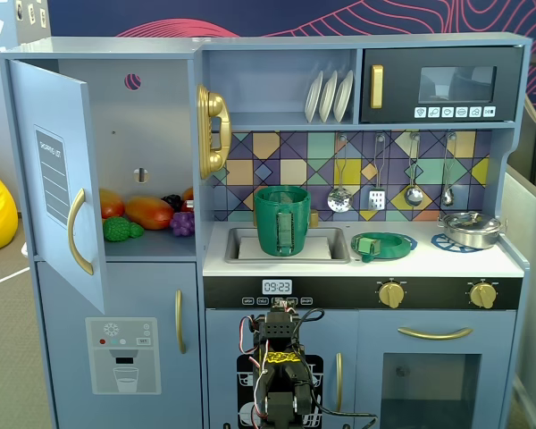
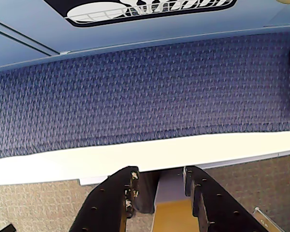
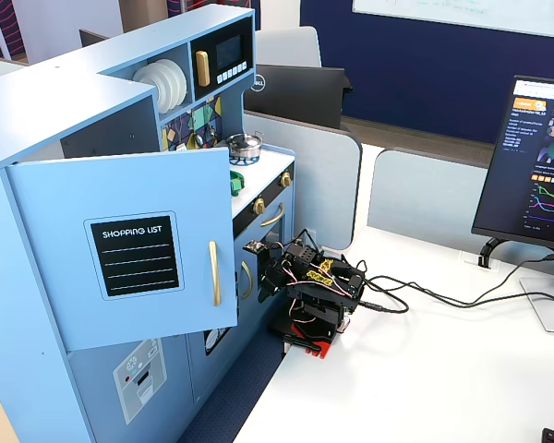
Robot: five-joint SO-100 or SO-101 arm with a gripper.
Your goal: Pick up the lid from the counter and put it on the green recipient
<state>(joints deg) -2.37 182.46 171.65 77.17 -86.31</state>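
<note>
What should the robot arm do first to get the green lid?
Probably lift and reach up toward the lid. The arm is folded low in front of the toy kitchen, its gripper open, empty and pointing at the floor, while the lid lies on the counter to the right of the pot in the sink.

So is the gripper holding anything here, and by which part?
Nothing is held. In the wrist view the gripper is open with only floor between its fingers; the lid lies on the counter beside the green recipient.

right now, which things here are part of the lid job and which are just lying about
Part of the job:
- lid, on the counter
- green recipient, in the sink
- gripper, folded low, empty

Just lying about:
- silver pan
- plates
- toy food
- hanging utensils
</note>
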